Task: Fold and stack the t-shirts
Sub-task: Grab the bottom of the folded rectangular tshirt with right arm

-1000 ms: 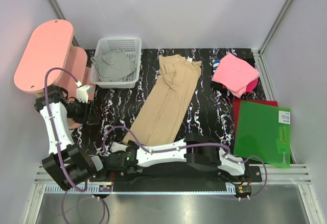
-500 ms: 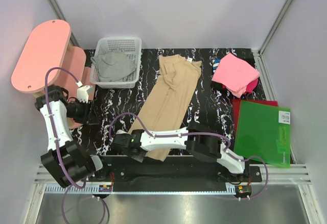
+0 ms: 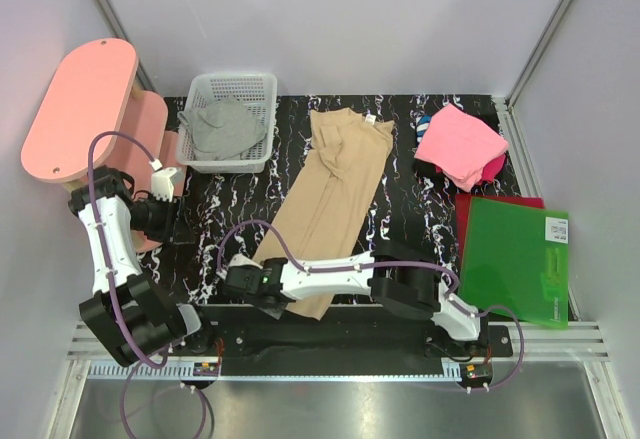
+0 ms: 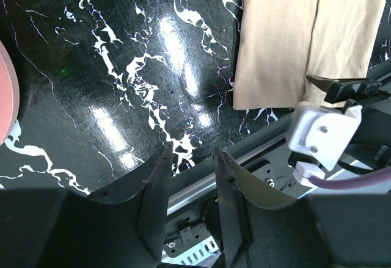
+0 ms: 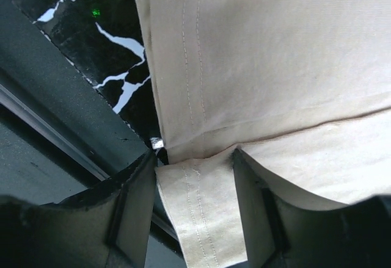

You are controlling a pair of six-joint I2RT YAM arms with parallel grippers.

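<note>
**Counter** (image 3: 420, 209). The tan t-shirt (image 3: 335, 184) lies along the middle as a long narrow strip, running far to near. The grey t-shirt (image 3: 222, 129) sits in the basket (image 3: 232, 81) at far left. The pink t-shirt (image 3: 460, 144) lies folded at far right.

**Step in hand**, as I judge it: taking the near hem (image 5: 183, 127) to fold the strip crosswise.

**Right arm** (image 3: 340, 277). Stretched low from near right to the hem's near-left corner.

**Left arm** (image 3: 105, 239). Bent up at the left.

**Right claw** (image 5: 194, 158). Part open astride that corner, with cloth between the fingers. It seems not yet pinched, though the view is too close to be sure. Next it must close on every layer, then lift and carry far.

**Left claw** (image 4: 192, 155). Part open and empty, over bare counter.
</note>
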